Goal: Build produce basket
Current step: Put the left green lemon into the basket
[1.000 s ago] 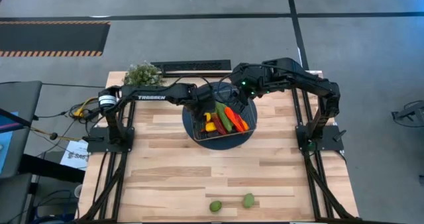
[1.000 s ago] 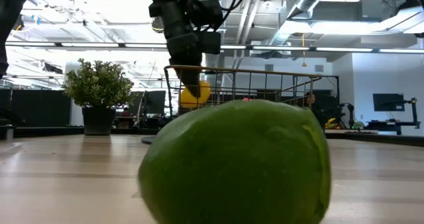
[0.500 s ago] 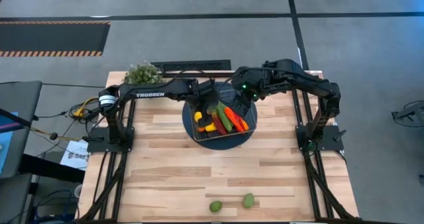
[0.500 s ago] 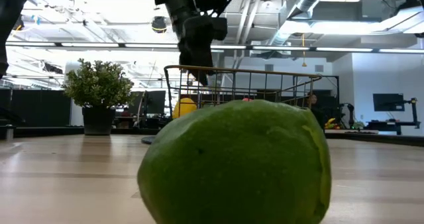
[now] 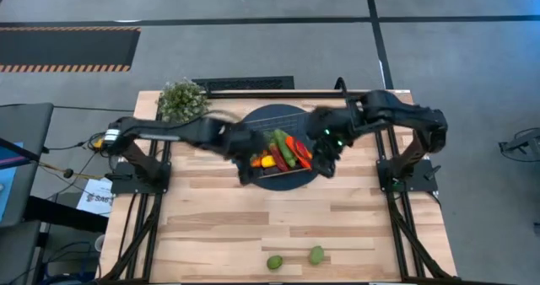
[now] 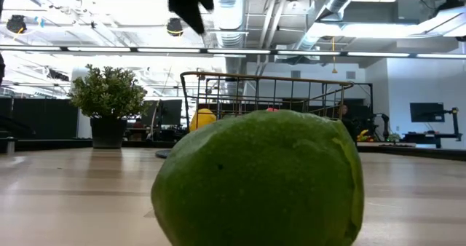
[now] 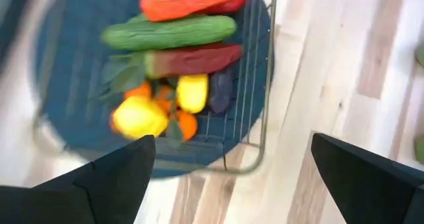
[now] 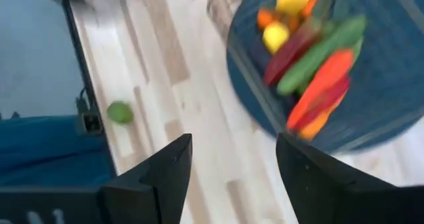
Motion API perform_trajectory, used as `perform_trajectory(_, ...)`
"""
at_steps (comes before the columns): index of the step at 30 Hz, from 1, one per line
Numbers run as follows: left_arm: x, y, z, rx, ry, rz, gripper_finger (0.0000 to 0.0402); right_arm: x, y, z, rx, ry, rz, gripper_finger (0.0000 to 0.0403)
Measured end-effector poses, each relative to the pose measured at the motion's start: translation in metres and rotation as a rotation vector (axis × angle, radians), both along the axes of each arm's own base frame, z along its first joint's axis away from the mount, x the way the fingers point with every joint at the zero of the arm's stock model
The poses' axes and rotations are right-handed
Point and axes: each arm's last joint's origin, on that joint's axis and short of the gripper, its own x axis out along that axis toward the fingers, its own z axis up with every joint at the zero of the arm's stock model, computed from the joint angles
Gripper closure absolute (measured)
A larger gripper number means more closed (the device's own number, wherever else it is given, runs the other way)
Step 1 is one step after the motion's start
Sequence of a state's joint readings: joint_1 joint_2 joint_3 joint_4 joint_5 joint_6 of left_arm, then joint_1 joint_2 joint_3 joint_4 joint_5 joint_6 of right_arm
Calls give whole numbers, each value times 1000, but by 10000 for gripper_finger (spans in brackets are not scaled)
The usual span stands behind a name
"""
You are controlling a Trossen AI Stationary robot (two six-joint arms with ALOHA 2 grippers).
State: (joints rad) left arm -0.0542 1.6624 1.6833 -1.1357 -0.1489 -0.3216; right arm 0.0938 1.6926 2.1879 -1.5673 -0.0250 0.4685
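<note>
The wire basket (image 5: 281, 153) holds mixed produce (image 5: 284, 150); two limes (image 5: 294, 258) lie well apart on bare wood.

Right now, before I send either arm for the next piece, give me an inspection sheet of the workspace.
Surface: wooden table, bare in the middle.
Job's things: basket on a dark blue disc, holding mixed produce; two limes lie loose at the near edge.
Clutter: potted plant at the far left corner.
Grippers: left gripper open, empty, over the basket's edge; right gripper open, empty, beside the basket.
Cables: bundle off the table's left side.
Surroundings: grey floor, a striped mat on it beyond the table.
</note>
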Motion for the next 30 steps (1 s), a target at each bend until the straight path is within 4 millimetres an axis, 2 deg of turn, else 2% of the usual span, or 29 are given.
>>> perform_trajectory(5,-30,-45,16,117,-50,168,11,-27,32,-13,85,85,-64,189)
perform_trajectory(8,-43,-67,18,157,-78,224,11,-39,58,-31,141,183,-156,205)
perform_trajectory(12,-53,-87,16,193,-73,191,11,-47,100,-61,198,307,-326,220)
perform_trajectory(15,-57,-96,16,208,-56,130,11,-40,135,-89,226,331,-458,222)
perform_trajectory(20,-65,-108,15,235,-9,16,11,-13,182,-136,260,333,-644,209)
perform_trajectory(26,-72,-121,14,239,9,-86,11,16,221,-193,319,360,-803,190)
perform_trajectory(30,-75,-128,14,245,8,-125,11,27,237,-223,350,407,-863,182)
